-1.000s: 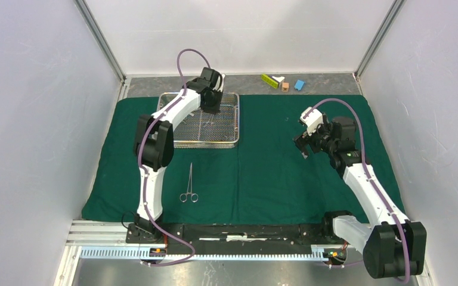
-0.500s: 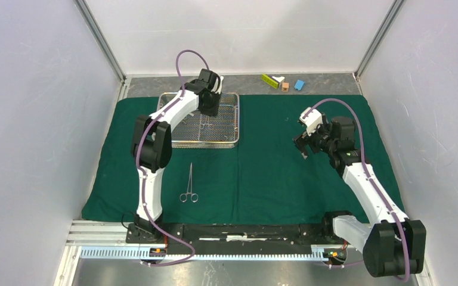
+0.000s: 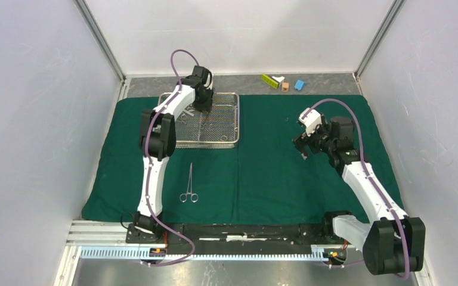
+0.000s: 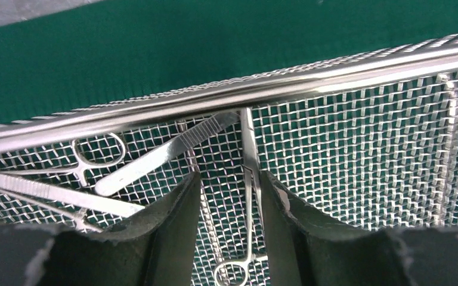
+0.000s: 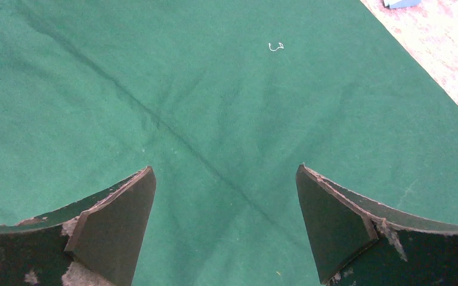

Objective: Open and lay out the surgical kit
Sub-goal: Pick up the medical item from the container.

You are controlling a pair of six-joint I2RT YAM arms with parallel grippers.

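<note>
Here left pincer (image 4: 231,179) gapes halfway astride slim steel clamp (image 4: 245,143) — right pincer (image 5: 225,168) wide, empty.

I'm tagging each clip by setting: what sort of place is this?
Probably a robotics lab test cell, not an operating room: plain white panel walls, two white robot arms bolted side by side, and a dark green cloth drape holding a silver wire-mesh tray.

Tray (image 3: 222,128) on cloth's (image 3: 274,173) far left, one clamp (image 3: 189,185) before it
</note>
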